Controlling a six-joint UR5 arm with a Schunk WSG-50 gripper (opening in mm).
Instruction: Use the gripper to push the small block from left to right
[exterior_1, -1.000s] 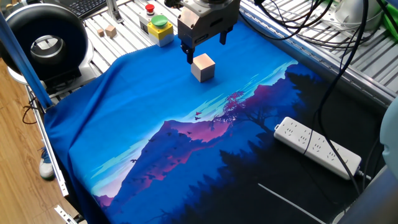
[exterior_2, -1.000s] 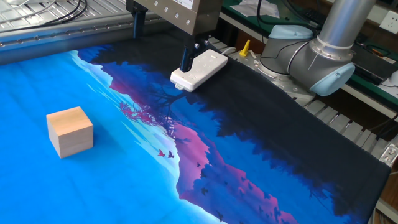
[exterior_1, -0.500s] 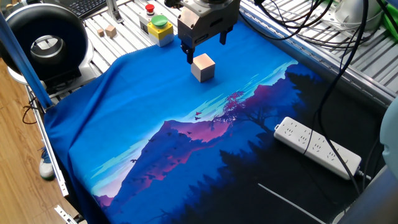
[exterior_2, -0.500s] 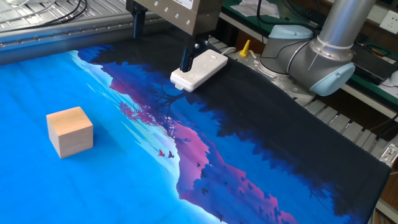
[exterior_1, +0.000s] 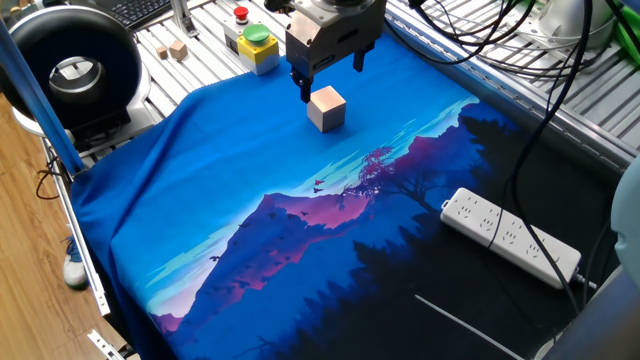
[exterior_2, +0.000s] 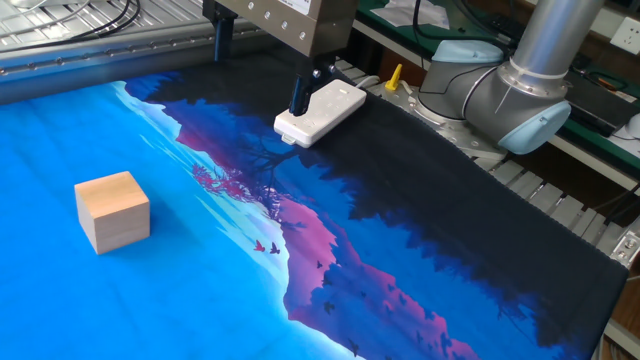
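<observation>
Over a blue mountain-print cloth (exterior_1: 250, 170), the gripper (exterior_1: 332, 76) hangs with its two dark fingers (exterior_1: 306, 88) spread wide, holding nothing. Well below those fingers and clear of both, the small block (exterior_1: 326, 108) sits flat on the cloth. A box with a green button (exterior_1: 259, 40) stands beside the gripper, and a white power strip (exterior_1: 510, 236) lies well away from it.
</observation>
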